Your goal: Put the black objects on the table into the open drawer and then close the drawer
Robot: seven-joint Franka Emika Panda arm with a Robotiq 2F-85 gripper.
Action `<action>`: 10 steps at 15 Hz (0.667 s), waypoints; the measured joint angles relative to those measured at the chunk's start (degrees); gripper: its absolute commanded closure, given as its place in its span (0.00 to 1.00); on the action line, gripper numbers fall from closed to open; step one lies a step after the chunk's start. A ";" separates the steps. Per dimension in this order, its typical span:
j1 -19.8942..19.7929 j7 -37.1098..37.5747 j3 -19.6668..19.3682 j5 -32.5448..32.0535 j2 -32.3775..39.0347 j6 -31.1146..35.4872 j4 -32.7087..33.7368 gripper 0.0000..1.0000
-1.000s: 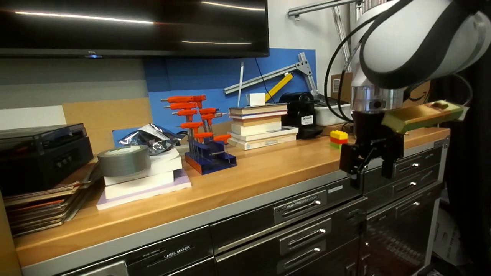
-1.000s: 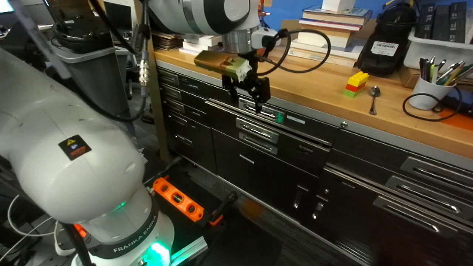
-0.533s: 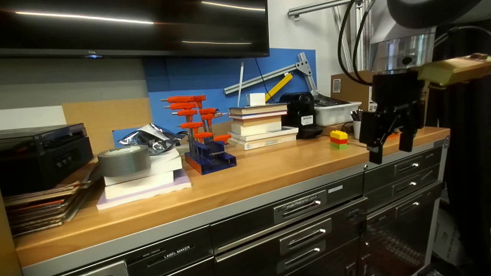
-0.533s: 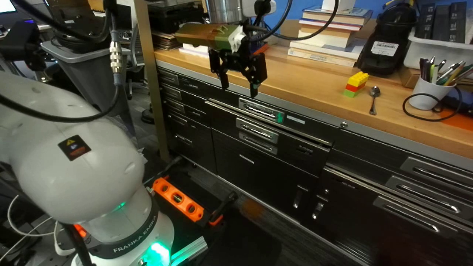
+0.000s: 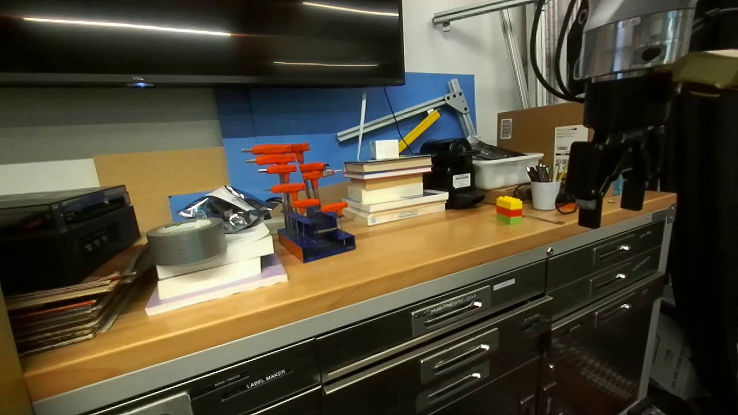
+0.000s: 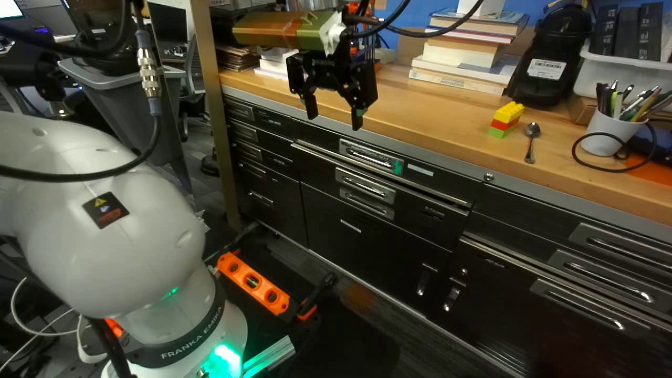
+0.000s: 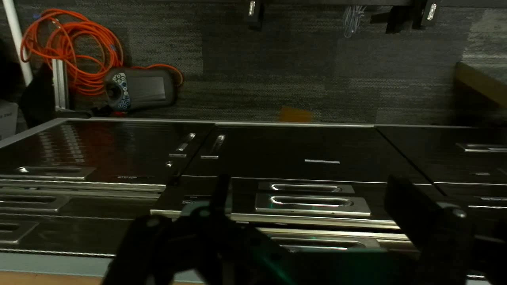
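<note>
I am drawing the gripper (image 6: 334,118) up and back: over the last second it has been climbing and pulling away from the drawer fronts, and in an exterior view it is no longer hiding the pen cup (image 5: 545,195). Its fingers are standing wide apart with nothing between them, so I am carrying nothing. The drawers are showing no movement across that second.

The wide drawer (image 6: 388,161) under the middle of the table (image 5: 415,242), which I am taking as the task's, is looking closed. In the wrist view a dark gap is showing below it, and from this angle I can't quite tell whether the lower drawer (image 6: 415,208) is sitting fully home. None of the small black objects is showing in any view; I am guessing they are lying inside the drawer, which would mean I am finishing and withdrawing.

For writing, I am reading ROBOTIQ on the gripper, FRANKA EMIKA on the robot base (image 6: 184,336), TCL on the television (image 5: 202,46) and LABEL MAKER on a neighbouring drawer (image 5: 259,377). The handle plate (image 5: 451,309) on the wide drawer is carrying print that is staying too blurred to read in full. The black device (image 6: 548,68) beside the books (image 6: 467,50) is wearing a white label, too fine to read.
</note>
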 measured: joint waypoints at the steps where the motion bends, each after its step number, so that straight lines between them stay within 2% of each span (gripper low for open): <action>1: 0.00 -0.25 -0.22 0.01 -0.41 -0.34 0.00 0.00; 10: 0.00 -1.10 -1.14 0.36 -1.68 -1.51 -0.05 0.00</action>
